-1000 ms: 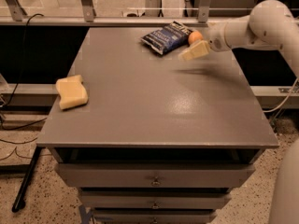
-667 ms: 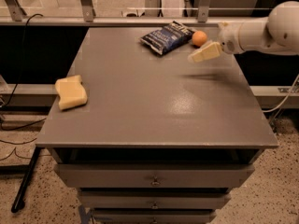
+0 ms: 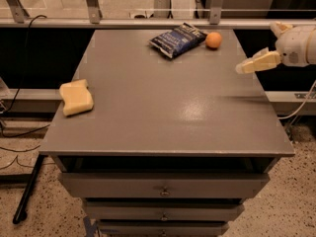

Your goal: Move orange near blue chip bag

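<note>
Orange (image 3: 213, 40) beside blue chip bag (image 3: 177, 39) | jaws spread, empty, well right of it

We read no text, brand or number anywhere. Crinkly dark navy blue chip bag (image 3: 177, 39), at far edge of grey flat-topped table (image 3: 163, 107), carries white lettering, but we cannot make out any word (only pale marks on blue). Cream two-finger gripper (image 3: 257, 47) hovers at table's right edge, well apart from bag, fingers spread, nothing between them; we read no marking on it.
</note>
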`<state>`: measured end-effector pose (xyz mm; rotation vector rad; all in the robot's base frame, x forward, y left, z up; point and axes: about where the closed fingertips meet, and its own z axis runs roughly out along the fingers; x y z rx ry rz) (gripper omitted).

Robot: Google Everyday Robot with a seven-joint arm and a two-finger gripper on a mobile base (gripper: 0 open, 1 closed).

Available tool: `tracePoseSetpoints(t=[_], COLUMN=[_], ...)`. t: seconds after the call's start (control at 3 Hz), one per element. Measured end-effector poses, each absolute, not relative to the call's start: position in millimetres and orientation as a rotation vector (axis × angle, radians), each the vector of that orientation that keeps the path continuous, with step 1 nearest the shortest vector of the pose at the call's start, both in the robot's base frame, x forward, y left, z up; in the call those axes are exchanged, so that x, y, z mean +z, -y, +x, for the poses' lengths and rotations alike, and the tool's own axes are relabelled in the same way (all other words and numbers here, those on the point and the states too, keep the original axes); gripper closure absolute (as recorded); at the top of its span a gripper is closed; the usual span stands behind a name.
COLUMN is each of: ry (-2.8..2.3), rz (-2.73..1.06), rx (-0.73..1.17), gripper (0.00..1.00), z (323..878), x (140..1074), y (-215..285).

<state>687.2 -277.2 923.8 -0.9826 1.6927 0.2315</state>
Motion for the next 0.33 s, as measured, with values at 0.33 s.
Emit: tracePoseSetpoints(t=[0.33], ry=[-1.694], rz=[-0.982], rx=[0.231], gripper=[0.0], z=[687.0], x=[923.6], y=[277.9])
